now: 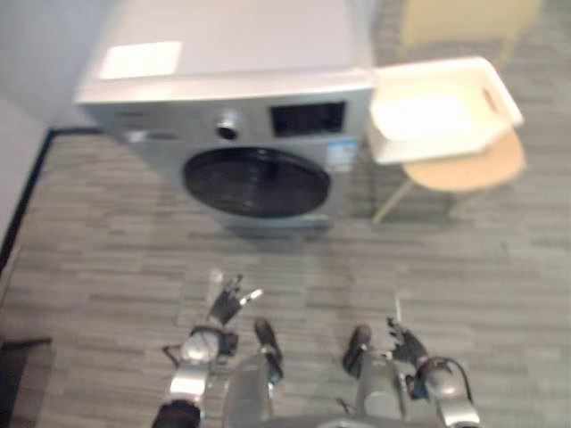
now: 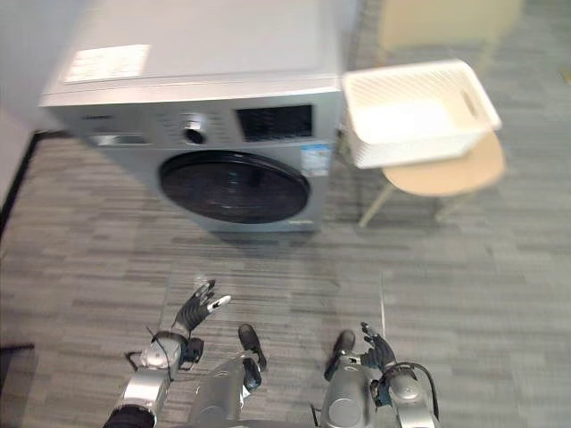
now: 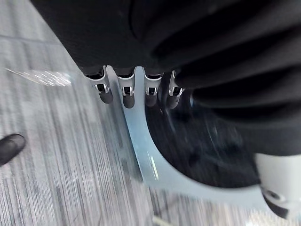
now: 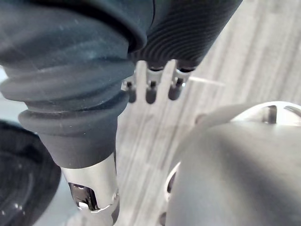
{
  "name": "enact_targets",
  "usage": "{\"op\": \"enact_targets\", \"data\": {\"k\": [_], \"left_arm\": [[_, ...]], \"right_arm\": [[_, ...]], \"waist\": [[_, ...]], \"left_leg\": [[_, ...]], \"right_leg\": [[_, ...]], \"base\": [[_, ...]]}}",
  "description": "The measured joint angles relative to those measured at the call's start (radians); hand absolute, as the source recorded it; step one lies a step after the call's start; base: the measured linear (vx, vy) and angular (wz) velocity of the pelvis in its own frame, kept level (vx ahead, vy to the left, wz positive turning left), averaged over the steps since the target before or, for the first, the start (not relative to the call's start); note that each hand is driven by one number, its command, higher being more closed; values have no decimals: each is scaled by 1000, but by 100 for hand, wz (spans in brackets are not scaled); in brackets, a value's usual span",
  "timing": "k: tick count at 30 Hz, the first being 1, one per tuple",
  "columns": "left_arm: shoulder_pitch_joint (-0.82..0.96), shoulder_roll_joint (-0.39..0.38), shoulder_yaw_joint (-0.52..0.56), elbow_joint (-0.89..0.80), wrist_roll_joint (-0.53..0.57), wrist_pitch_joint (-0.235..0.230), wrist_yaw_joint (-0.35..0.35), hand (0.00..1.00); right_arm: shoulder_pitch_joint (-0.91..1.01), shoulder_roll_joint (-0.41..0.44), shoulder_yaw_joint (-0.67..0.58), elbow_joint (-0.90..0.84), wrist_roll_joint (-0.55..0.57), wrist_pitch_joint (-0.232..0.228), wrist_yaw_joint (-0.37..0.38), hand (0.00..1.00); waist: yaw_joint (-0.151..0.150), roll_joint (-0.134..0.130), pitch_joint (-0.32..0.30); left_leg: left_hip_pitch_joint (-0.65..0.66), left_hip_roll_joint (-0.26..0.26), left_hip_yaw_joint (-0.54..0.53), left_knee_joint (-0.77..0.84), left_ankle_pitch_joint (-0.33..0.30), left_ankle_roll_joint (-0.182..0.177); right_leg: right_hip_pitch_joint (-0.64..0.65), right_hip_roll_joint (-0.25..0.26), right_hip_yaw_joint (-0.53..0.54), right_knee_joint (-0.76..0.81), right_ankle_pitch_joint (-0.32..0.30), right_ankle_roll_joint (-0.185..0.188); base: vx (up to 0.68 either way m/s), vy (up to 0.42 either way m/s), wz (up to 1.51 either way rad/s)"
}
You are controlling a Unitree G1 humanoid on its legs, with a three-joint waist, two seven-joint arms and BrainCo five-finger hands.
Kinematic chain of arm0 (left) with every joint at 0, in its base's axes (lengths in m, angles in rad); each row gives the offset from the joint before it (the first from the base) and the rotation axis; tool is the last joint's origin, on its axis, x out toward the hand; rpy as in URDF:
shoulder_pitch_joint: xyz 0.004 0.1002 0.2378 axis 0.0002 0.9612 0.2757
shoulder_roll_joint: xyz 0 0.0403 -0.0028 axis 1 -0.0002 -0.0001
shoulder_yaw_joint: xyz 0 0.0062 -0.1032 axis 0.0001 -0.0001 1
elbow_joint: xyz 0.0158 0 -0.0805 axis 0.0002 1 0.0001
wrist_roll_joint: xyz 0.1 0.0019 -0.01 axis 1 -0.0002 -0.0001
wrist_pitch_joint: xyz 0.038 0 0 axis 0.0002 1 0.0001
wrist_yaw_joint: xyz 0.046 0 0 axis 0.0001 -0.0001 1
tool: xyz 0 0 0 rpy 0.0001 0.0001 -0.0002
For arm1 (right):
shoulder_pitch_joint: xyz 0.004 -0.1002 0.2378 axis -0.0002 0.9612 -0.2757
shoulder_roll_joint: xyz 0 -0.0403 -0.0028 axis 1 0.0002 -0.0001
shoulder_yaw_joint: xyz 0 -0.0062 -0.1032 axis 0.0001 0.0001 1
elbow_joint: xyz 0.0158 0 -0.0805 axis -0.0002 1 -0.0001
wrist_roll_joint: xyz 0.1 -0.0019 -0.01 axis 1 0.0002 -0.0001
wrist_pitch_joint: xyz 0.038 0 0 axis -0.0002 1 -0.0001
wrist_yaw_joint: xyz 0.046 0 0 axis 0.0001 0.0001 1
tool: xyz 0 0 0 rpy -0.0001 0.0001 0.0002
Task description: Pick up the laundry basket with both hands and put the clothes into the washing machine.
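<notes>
The washer [image 1: 236, 134] stands at twelve o'clock, its door [image 1: 257, 182] shut. The white basket [image 2: 417, 109] sits on a stool [image 2: 444, 174] at two o'clock, seemingly empty. My left hand [image 1: 230, 301] and right hand [image 2: 378, 349] hang low, fingers loosely straight, holding nothing. Any grasp should take opposite rims evenly.

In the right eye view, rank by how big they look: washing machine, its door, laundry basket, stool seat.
1. washing machine, by far the largest.
2. laundry basket and door: too alike to rank.
3. stool seat, though the basket partly covers it, so its full size is unsure.
</notes>
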Motion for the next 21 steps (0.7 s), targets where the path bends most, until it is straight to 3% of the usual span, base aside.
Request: {"op": "enact_targets", "data": {"k": [1,2,4,7,8,9,10,11,13,16,19,21], "left_arm": [[30,-1,19,19,-6,-1,25,0],[69,-10,45,29,-12,-3,43,0],[101,-19,86,59,-50,-26,78,0],[178,-46,148,100,-127,-44,108,0],[212,-59,154,101,-171,-46,118,0],[231,-71,155,102,-221,-46,133,0],[234,-73,152,101,-238,-46,139,0],[234,-75,151,100,-253,-48,148,0],[232,-77,137,81,-257,-64,147,0],[213,-82,114,77,-256,-72,144,0],[207,-88,106,63,-253,-72,142,0],[187,-87,107,52,-244,-72,140,0]], "right_arm": [[-10,-1,-5,17,0,4,-24,0],[-11,-4,-5,34,0,4,-37,0],[-31,8,-7,67,1,4,-61,0],[-48,37,-52,115,14,-7,-100,0],[-48,42,-56,123,31,-6,-106,0],[-44,56,-53,112,37,-8,-111,0],[-42,70,-52,111,39,-9,-114,0],[-37,102,-50,109,39,-13,-119,0],[5,139,-41,81,42,-22,-120,0],[69,152,-43,34,62,-23,-122,0],[109,169,-42,-31,79,-19,-126,0],[138,178,-36,-65,78,-13,-127,0]], "waist": [[7,-2,-8],[21,-3,-27],[53,-30,-39],[96,-61,-60],[109,-72,-73],[104,-68,-74],[105,-67,-73],[103,-70,-74],[96,-75,-78],[89,-93,-82],[73,-91,-83],[76,-99,-88]], "left_leg": [[3,21,102,74,-30,24],[5,11,119,69,-60,24],[5,-47,62,56,-65,30],[7,-127,-51,116,-145,59],[24,-166,-92,121,-163,75],[50,-195,-151,111,-170,88],[63,-204,-184,105,-171,90],[93,-218,-256,76,-162,96],[150,-261,-370,15,-147,97],[200,-318,-486,19,-168,101],[236,-349,-625,93,-239,93],[251,-366,-687,165,-309,86]], "right_leg": [[60,-18,-80,-6,-10,15],[102,-27,-141,-4,-15,41],[151,-69,-212,15,-27,70],[263,-153,-305,114,-24,93],[257,-216,-254,231,11,44],[210,-237,-118,356,74,-53],[178,-214,-35,412,60,-46],[111,-127,90,492,-8,-7],[4,5,198,499,-96,-11],[-106,56,266,323,-121,2],[-148,71,333,148,-91,4],[-140,75,359,144,-82,7]], "base": [[113,74,195],[135,137,199],[83,110,138],[171,136,132],[286,250,141],[278,210,129],[276,168,145],[214,102,136],[269,71,166],[313,-17,169],[310,-87,138],[382,-213,125]]}}
